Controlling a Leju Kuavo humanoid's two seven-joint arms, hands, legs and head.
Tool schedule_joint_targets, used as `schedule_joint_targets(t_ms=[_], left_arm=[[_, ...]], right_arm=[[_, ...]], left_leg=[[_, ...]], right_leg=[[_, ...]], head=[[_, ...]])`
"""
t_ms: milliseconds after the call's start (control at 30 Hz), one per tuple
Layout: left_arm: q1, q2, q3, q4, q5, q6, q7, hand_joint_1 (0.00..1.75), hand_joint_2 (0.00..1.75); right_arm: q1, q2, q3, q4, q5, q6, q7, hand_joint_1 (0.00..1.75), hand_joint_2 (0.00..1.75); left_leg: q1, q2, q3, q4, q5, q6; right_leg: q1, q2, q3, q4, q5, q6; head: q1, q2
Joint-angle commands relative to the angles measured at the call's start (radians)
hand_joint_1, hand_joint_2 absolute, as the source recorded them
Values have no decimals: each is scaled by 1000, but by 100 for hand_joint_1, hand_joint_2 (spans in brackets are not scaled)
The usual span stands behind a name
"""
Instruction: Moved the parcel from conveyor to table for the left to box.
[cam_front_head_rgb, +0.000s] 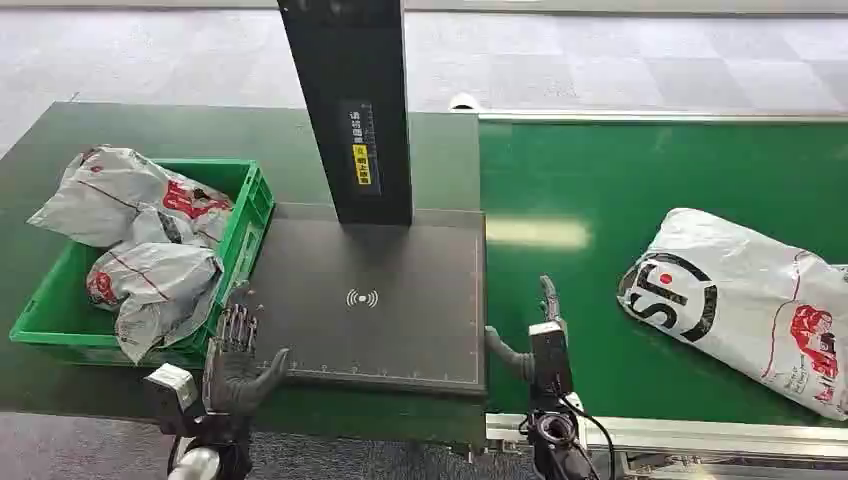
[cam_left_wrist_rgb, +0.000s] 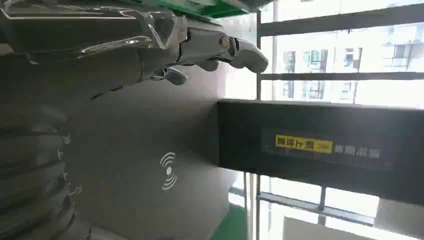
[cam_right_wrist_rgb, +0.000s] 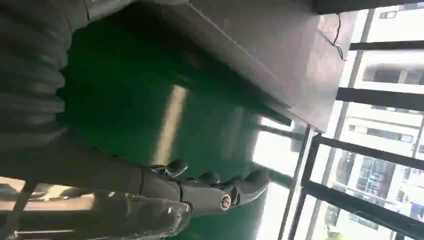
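I see the parcel (cam_front_head_rgb: 745, 305) at the right of the frame as a crinkled plastic mailer, glossy white with printed marks. The conveyor (cam_front_head_rgb: 620, 180) under it looks like smooth green rubbery belting with a soft sheen. The scanner plate (cam_front_head_rgb: 375, 300) at centre reads as matt dark grey. The box (cam_front_head_rgb: 245, 215) at the left is hard green plastic, holding more wrinkled mailers (cam_front_head_rgb: 140, 235). My left hand (cam_front_head_rgb: 233, 360) shows dull grey, metallic-looking fingers (cam_left_wrist_rgb: 240, 52).

A dark green desk (cam_front_head_rgb: 150, 125) carries a green crate (cam_front_head_rgb: 250, 215) of grey parcels on its left and a flat black scanner pad (cam_front_head_rgb: 380, 300) just beside it. To the right, a green conveyor belt (cam_front_head_rgb: 620, 190) carries one white parcel (cam_front_head_rgb: 745, 305).
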Motion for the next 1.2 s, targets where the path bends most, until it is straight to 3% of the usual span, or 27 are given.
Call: schedule_joint_targets(t_ms=[33,167,200,233,267,300,333,367,400,633,733,867,1200], left_arm=[[-5,-25,-85,61,-41,9,16,0,175],[-2,-25,-79,57,-44,5,19,0,175],[-7,-24,-80,60,-49,-4,23,0,175],[-17,-25,-82,63,-51,-14,27,0,175],[-38,-22,-91,79,-55,-31,33,0,175],[-55,-26,-92,96,-55,-32,34,0,175],[-84,-22,-104,123,-54,-43,36,0,175],[-101,-23,-107,144,-50,-43,36,0,175],[-104,-24,-107,148,-50,-43,36,0,175],[-96,-22,-106,144,-48,-43,34,0,175],[-111,-20,-111,150,-38,-43,26,0,175],[-79,-16,-85,113,14,-9,18,0,175],[-45,19,-78,42,39,53,6,0,175]], right_arm=[[58,-227,-267,-414,286,-14,332,0,175],[51,-198,-319,-395,327,19,308,0,175],[30,-206,-333,-360,378,-9,365,0,175],[-18,-266,-362,-307,394,8,448,0,175],[-94,-338,-378,-165,418,123,607,0,175],[-140,-391,-410,-97,405,180,573,0,175],[-225,-464,-427,79,398,327,650,0,175],[-270,-501,-454,177,419,342,585,0,175],[-279,-505,-462,195,427,343,571,0,175],[-271,-474,-460,191,437,317,569,0,175],[-329,-547,-442,299,446,530,690,0,175],[-406,-594,-396,377,503,599,754,0,175],[-427,-566,-300,397,613,590,888,0,175]], left_leg=[[-2,-5,-1,-1,1,1],[-3,-3,0,-1,1,1],[-3,-3,1,-1,1,1],[-2,-2,1,-1,0,0],[-2,-1,2,-1,0,0],[-3,-1,0,-1,1,1],[-3,-3,0,-1,2,1],[-4,-4,0,0,2,1],[-4,-8,0,0,3,2],[-4,-1,2,-1,2,3],[-4,-5,1,-1,2,3],[-5,-4,0,0,2,4],[-4,-1,0,-1,1,3]], right_leg=[[-2,-5,1,0,-1,1],[-3,-3,1,0,0,1],[-3,-3,2,-1,0,1],[-2,-2,2,-1,0,1],[-2,-1,2,-1,0,1],[-3,-2,1,0,1,1],[-4,-4,1,-1,1,2],[-4,-5,1,0,1,2],[-4,-9,2,0,1,3],[-4,-3,3,-2,3,3],[-4,-5,3,-2,2,3],[-5,-4,1,-1,2,4],[-4,0,1,-1,3,3]], head=[[0,0],[0,0],[0,0],[0,0],[0,0],[0,0],[0,0],[-1,0],[-2,0],[0,0],[0,0],[0,0],[-1,0]])
